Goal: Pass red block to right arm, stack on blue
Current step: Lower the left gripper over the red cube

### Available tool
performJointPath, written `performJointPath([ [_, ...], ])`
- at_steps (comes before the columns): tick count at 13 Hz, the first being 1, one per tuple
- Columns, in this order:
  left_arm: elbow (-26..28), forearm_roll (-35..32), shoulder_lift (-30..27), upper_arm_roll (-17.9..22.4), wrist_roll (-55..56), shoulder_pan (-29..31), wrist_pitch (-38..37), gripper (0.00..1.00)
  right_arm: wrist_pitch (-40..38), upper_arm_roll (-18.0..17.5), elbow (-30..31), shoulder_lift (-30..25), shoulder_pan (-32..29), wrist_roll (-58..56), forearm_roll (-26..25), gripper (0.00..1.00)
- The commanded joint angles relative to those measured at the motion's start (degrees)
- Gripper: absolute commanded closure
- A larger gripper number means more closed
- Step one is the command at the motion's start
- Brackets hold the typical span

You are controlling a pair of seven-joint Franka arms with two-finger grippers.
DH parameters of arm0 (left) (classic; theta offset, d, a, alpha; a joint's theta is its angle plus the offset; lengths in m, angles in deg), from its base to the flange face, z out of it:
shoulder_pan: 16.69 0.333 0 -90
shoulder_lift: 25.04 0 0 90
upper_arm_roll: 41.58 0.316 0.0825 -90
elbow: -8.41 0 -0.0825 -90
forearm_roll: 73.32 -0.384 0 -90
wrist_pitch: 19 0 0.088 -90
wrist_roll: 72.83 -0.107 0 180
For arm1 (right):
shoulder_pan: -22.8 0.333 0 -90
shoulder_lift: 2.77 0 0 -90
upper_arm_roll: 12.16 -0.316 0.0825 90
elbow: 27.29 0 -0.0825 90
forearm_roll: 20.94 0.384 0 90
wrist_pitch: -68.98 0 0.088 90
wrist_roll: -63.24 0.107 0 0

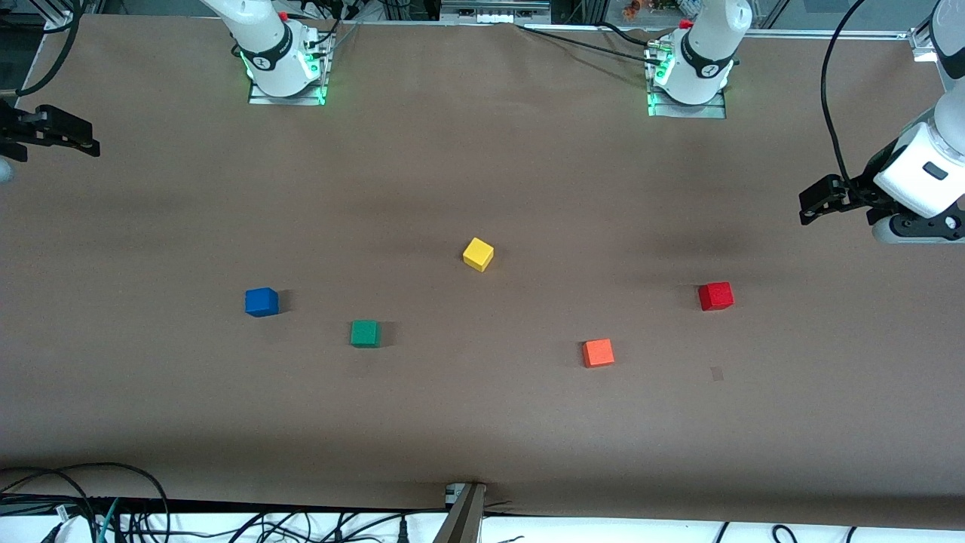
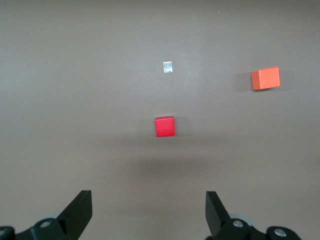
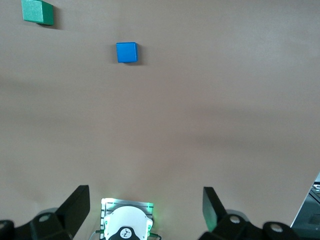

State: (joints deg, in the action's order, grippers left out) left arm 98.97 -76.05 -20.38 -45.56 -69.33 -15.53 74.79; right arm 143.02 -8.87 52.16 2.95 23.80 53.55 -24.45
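Note:
The red block (image 1: 715, 296) lies on the brown table toward the left arm's end; it also shows in the left wrist view (image 2: 164, 126). The blue block (image 1: 261, 302) lies toward the right arm's end and shows in the right wrist view (image 3: 126, 52). My left gripper (image 1: 807, 205) hangs open and empty above the table's left-arm end, apart from the red block; its fingers frame bare table in its wrist view (image 2: 149, 207). My right gripper (image 1: 92, 140) hangs open and empty above the table's right-arm end, apart from the blue block; it also shows in its wrist view (image 3: 146, 207).
A green block (image 1: 365, 332) lies beside the blue one, slightly nearer the front camera. A yellow block (image 1: 478, 254) lies mid-table. An orange block (image 1: 598, 352) lies beside the red one, nearer the camera. A small grey patch (image 1: 716, 372) marks the table near the red block.

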Motion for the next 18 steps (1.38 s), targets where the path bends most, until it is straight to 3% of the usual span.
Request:
performJointPath([
  [1, -2.5, -0.3, 1.1, -0.1, -0.5, -0.4, -1.7, 0.0, -0.1, 0.0, -1.1, 0.4, 0.0, 0.4, 0.2, 0.0],
  [8, -2.1, -0.3, 2.6, -0.1, -0.5, -0.3, -3.7, 0.0, -0.1, 0.0, -1.1, 0.4, 0.0, 0.5, 0.2, 0.0],
  [13, 0.2, -0.4, 8.5, 0.0, -1.0, 0.3, -6.9, 0.0, 0.0, 0.0, -1.1, 0.4, -0.1, 0.5, 0.2, 0.0],
  [16, 2.5, -0.5, 13.4, 0.1, -1.2, 0.8, -0.7, 0.0, -0.1, 0.0, -1.1, 0.4, -0.1, 0.4, 0.2, 0.0],
  [18, 9.6, -0.5, 13.4, 0.1, -1.2, 0.8, 9.9, 0.0, 0.0, 0.0, -1.1, 0.5, -0.1, 0.4, 0.2, 0.0],
])
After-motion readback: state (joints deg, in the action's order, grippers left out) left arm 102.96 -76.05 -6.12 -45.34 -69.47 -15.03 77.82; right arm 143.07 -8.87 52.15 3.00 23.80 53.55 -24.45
